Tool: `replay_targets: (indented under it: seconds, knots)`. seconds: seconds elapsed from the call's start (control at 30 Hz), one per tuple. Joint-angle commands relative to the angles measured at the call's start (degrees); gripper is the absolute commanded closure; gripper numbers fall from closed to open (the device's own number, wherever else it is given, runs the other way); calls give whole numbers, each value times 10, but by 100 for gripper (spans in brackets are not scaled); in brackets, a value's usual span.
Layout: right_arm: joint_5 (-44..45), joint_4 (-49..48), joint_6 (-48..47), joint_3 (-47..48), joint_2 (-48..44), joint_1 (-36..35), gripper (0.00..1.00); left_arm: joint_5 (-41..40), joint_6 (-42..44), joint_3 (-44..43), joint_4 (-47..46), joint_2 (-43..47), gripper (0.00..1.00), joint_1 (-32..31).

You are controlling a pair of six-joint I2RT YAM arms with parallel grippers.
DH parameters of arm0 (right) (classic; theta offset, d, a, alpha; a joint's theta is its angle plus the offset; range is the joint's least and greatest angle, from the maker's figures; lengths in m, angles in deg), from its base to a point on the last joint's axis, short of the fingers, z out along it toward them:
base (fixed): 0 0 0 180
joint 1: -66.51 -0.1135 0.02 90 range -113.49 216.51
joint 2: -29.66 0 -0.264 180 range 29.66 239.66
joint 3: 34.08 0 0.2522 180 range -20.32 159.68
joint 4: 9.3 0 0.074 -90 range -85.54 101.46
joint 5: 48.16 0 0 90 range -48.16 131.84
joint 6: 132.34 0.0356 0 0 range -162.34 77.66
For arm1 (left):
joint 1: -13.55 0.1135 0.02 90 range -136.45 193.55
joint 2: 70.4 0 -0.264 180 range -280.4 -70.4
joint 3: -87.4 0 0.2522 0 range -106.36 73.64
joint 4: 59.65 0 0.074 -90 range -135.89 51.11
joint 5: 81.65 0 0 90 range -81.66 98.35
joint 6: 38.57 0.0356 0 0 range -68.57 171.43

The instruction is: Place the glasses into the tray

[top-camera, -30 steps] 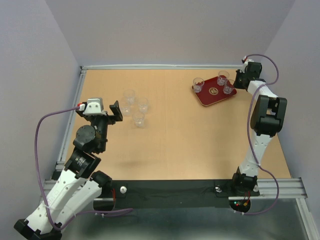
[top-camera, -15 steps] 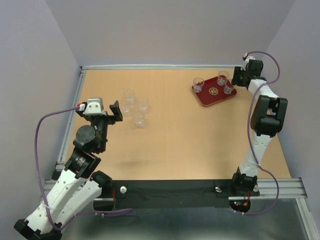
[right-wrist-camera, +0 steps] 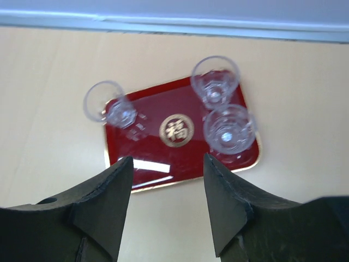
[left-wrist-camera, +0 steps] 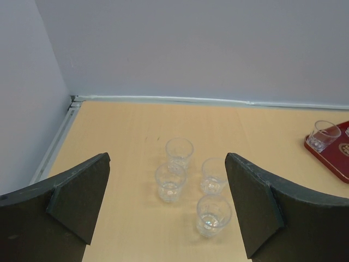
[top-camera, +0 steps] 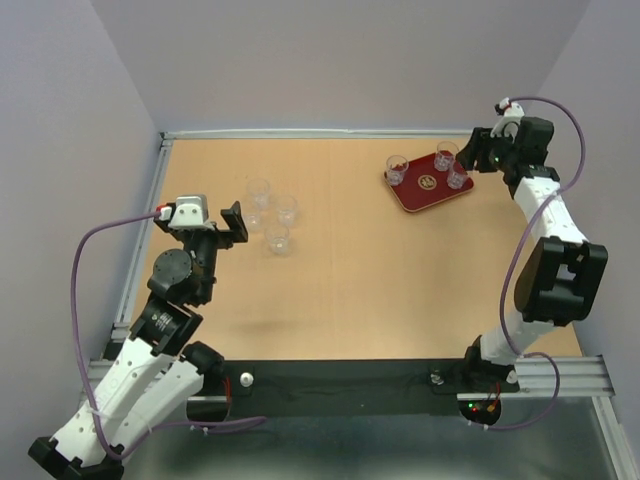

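Right gripper (right-wrist-camera: pixel 168 162), fingers apart, empty, hung over tray (right-wrist-camera: pixel 163 106) bearing three glasses (right-wrist-camera: pixel 226 131); left gripper (left-wrist-camera: pixel 167 159) gaped wide before four more. Tight cluster risked knocked neighbours.

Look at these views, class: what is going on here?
Two robot arms are loading a dark-red tray. Three clear glasses stand on it, and the right gripper hovers open and empty close to it. Four more glasses stand grouped on the table in front of the left gripper, which is wide open and holding nothing.
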Motion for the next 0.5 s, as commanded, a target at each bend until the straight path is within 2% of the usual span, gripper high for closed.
replay_targets:
  seconds: [0.0, 0.17, 0.3, 0.47]
  knots:
    - [-111, 10, -5, -64, -71, 3, 40, 24, -21, 0, -25, -9, 2, 4]
    - [-170, 44, -39, -158, -165, 3, 40, 72, -75, -15, -23, -25, 4, 4]
    - [-167, 42, -60, -225, -215, 3, 40, 108, -126, -33, -7, -55, 6, 5]
    - [-157, 42, -71, -250, -237, 3, 40, 133, -211, -26, 1, -71, 7, 5]
